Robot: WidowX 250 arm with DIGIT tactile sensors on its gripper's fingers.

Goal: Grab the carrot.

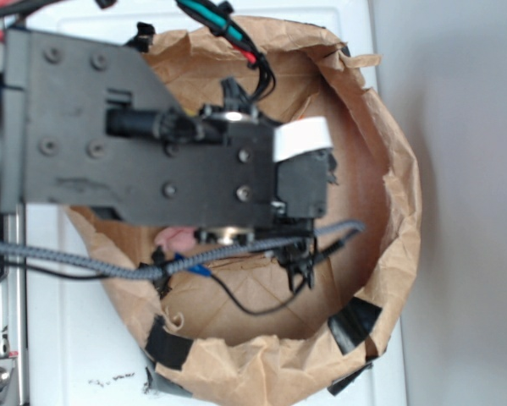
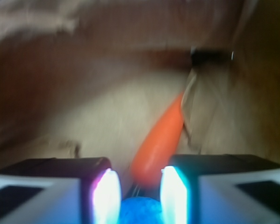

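In the wrist view the orange carrot (image 2: pixel 159 142) lies slanted on the brown paper floor, its thin tip pointing up and right and its thick end reaching down into the gap between my fingers. My gripper (image 2: pixel 140 184) is open, with the carrot's thick end close to the right finger (image 2: pixel 173 193) and a gap showing at the left finger (image 2: pixel 107 196). A blue ball (image 2: pixel 140 212) sits low between the fingers, nearer the camera. In the exterior view the arm (image 1: pixel 151 144) covers the carrot.
The arm hangs over a crumpled brown paper bag (image 1: pixel 397 169) with black tape patches (image 1: pixel 352 326) on its rim. A bit of pink plush (image 1: pixel 175 237) shows under the arm. Cables (image 1: pixel 236 254) cross the bag opening. The bag walls (image 2: pixel 261 93) rise close on the right.
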